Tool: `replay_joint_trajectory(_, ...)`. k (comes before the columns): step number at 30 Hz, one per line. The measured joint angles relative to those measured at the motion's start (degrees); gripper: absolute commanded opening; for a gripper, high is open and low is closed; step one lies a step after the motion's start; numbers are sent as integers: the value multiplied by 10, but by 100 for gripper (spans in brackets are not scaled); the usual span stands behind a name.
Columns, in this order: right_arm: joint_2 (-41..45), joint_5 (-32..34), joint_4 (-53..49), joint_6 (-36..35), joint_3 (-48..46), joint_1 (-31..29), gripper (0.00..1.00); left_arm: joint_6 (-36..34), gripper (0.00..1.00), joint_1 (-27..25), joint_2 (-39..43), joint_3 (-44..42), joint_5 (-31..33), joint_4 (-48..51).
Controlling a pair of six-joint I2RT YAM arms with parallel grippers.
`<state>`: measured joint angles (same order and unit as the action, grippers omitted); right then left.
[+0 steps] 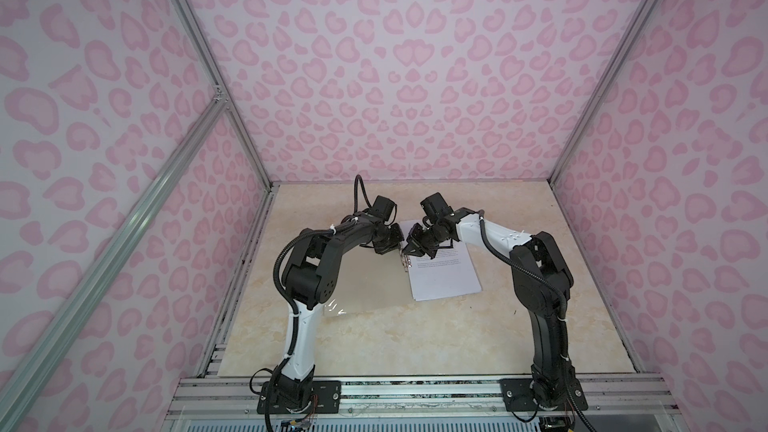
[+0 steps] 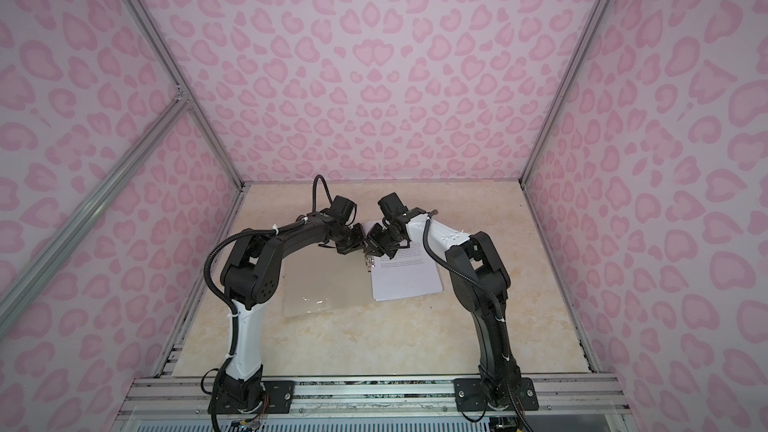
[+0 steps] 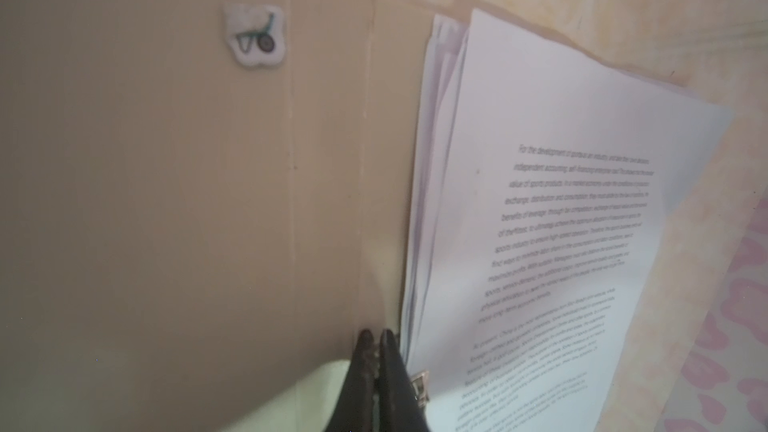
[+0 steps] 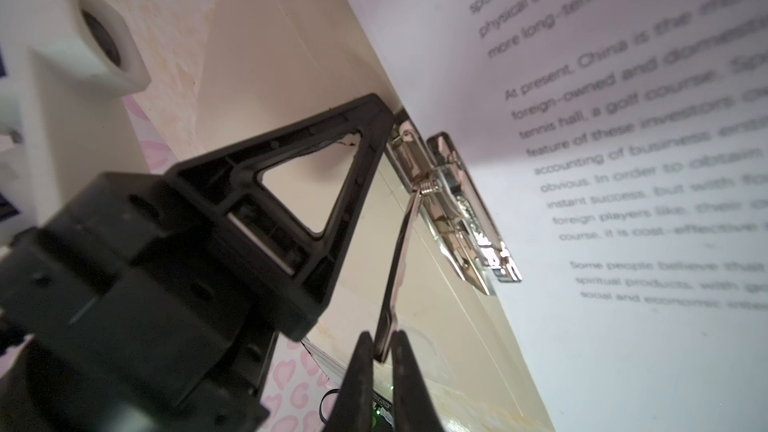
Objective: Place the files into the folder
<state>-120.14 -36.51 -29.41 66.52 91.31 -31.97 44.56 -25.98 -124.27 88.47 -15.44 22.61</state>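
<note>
In both top views the folder (image 1: pixel 365 284) lies open on the desk (image 1: pixel 374 347). The files (image 1: pixel 444 280) sit stacked on its right-hand half, and both arms meet over the far end of the spine.

In the left wrist view the left jaws are pressed together with nothing between them. Their tips are at the spine crease, just beside the files' edge and near the metal clip (image 3: pixel 420 384). A small sticker (image 3: pixel 254 35) sits on the bare flap.

In the right wrist view the right jaws are closed, pinching the end of the raised clip lever (image 4: pixel 399 263). The clip's plate sits at the top sheet's edge.
</note>
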Motion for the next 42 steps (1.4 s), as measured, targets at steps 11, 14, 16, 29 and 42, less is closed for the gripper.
replay_joint_trajectory(11, 15, -10, 28, 14, -51, 2, 0, 4, 8, 0, -3, 0, -1, -4)
replay_joint_trajectory(14, 32, -9, 62, 20, -94, 2, 0, 3, 8, 1, -4, 0, -7, -4)
replay_joint_trajectory(16, 42, -8, 92, 23, -123, 2, 0, 3, 8, 1, -5, 0, -7, -4)
replay_joint_trajectory(29, 78, 9, 267, 60, -265, 3, 0, -12, 7, 7, -16, 10, -27, -2)
replay_joint_trajectory(42, 89, 41, 316, 61, -314, 15, 0, -17, 7, 7, -17, 6, -33, -9)
